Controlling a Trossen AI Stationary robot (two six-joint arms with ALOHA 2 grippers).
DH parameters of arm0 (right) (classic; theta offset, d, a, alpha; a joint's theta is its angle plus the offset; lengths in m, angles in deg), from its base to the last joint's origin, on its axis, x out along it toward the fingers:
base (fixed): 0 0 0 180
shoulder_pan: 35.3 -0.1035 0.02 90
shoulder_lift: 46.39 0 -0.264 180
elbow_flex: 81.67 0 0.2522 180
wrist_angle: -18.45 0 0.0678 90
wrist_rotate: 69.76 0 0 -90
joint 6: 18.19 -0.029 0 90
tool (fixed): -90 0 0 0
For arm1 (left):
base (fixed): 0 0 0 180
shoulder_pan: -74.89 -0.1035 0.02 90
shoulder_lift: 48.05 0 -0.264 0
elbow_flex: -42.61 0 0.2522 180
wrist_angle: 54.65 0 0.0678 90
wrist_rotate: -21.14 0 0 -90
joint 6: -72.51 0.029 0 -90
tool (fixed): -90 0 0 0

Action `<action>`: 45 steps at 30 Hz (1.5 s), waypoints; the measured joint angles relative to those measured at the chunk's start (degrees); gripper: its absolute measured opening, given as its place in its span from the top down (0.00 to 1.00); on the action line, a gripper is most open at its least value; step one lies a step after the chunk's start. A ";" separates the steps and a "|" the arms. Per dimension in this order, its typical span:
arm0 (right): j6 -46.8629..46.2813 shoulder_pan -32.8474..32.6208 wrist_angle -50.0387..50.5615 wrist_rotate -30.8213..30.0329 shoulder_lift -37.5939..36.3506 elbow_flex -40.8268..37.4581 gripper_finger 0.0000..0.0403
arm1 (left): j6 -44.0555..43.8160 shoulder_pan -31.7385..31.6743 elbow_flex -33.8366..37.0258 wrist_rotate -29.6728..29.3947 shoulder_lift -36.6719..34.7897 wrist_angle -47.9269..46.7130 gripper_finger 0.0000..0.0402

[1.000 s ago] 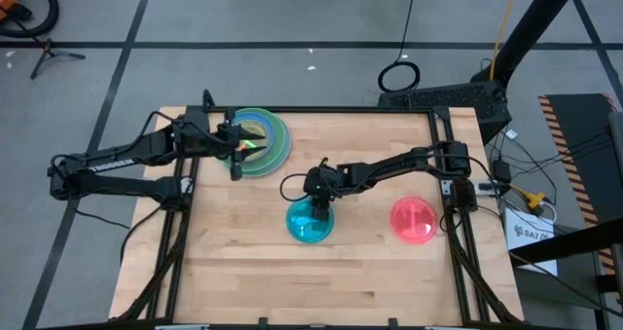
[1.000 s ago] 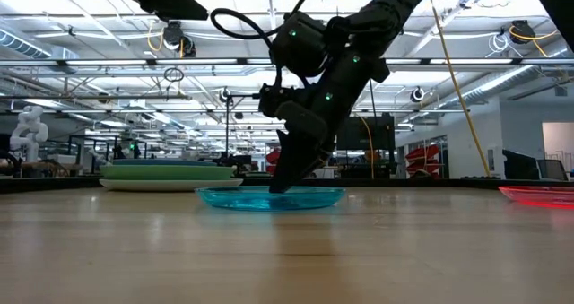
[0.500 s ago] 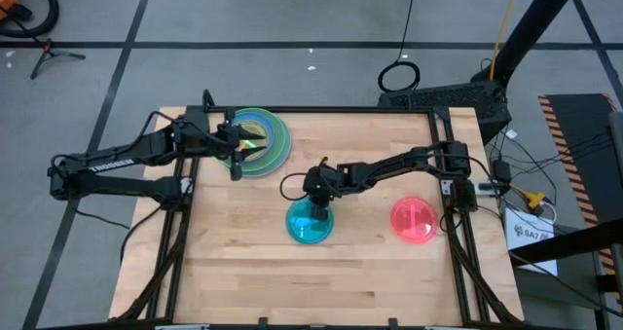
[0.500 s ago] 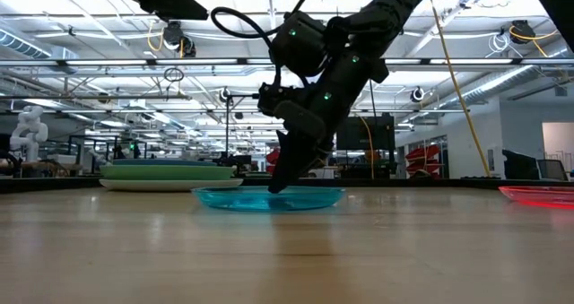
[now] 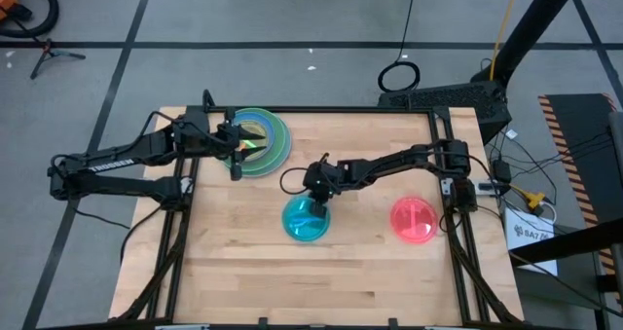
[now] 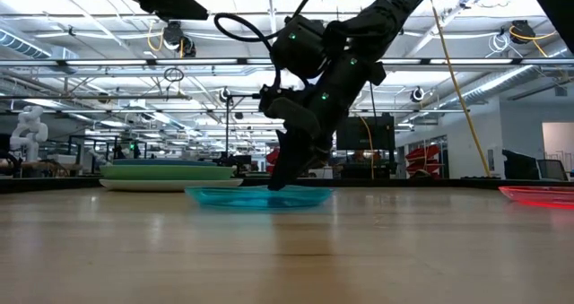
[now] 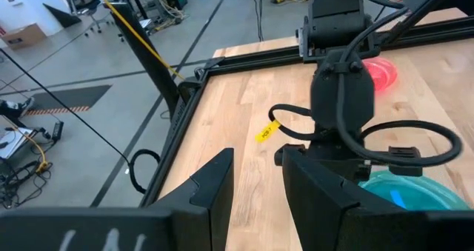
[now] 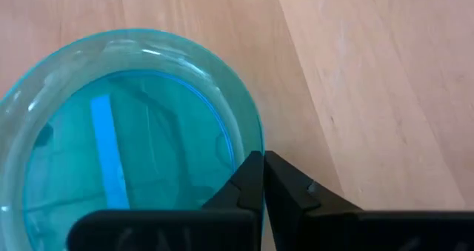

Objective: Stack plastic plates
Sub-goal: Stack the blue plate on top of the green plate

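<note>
A translucent cyan plate (image 5: 304, 223) lies on the table near its middle, and my right gripper (image 5: 316, 203) is shut on its far rim. A translucent pink plate (image 5: 415, 220) lies flat on the table at the right. At the far left stands a stack of plates (image 5: 263, 140), resting on a wide light blue one with green above it. My left gripper (image 7: 257, 162) hangs open over this stack with nothing between its fingers. My right gripper pinches the cyan plate's rim (image 8: 256, 144) on its far side, between the two fingers, one finger over the plate's inner side and one outside the rim. The fingers slant down from the table's right and far side. In the low view the plate (image 6: 256, 196) lies on the table.
Bare wood lies along the table's near half (image 5: 311, 281). A black frame (image 5: 331, 109) runs around the table's edge. The right arm (image 5: 389, 165) reaches across the middle from the right.
My right gripper has shut on the cyan plate's rim. The plate has slid a little toward the table's left edge, staying on the wood.
</note>
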 joint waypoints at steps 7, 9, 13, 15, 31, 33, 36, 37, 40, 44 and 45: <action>-1.76 1.42 -2.40 1.45 0.00 0.00 1.00 | 0.18 0.00 0.00 0.00 0.00 0.00 0.69; -3.41 2.25 -4.22 3.07 0.00 0.00 1.00 | 0.18 0.00 0.00 0.00 0.00 0.00 0.69; -8.67 4.23 -9.53 6.56 0.00 0.00 1.00 | 0.44 0.00 0.00 0.00 0.00 0.00 0.69; -11.95 5.28 -12.95 7.54 0.00 0.00 1.00 | 0.53 -0.02 0.00 0.00 0.00 0.02 0.69; -24.68 15.42 -28.09 5.83 0.00 1.52 1.00 | 2.41 -0.01 0.00 -0.79 -0.33 0.02 0.69; -23.68 16.34 -24.14 3.61 0.00 4.13 1.00 | 2.88 -0.02 -0.02 -1.76 -0.76 0.17 0.69; -20.62 17.26 -18.45 0.75 0.00 8.61 1.00 | 3.35 -0.02 -0.02 -2.96 -1.77 0.10 0.69; -20.01 17.64 -17.28 0.15 0.00 9.92 1.00 | 3.52 -0.02 -0.02 -3.10 -2.15 0.06 0.69; -19.11 19.09 -15.04 -0.31 0.00 13.29 1.00 | 3.54 -0.02 -0.02 -3.19 -3.08 -0.09 0.69; -19.74 20.76 -13.37 -1.57 0.03 15.61 1.00 | 4.21 -0.02 -0.04 -3.22 -3.85 -1.18 0.69; -19.85 20.92 -13.28 -2.19 0.51 16.06 1.00 | 4.62 -0.02 -0.04 -3.24 -3.95 -1.51 0.69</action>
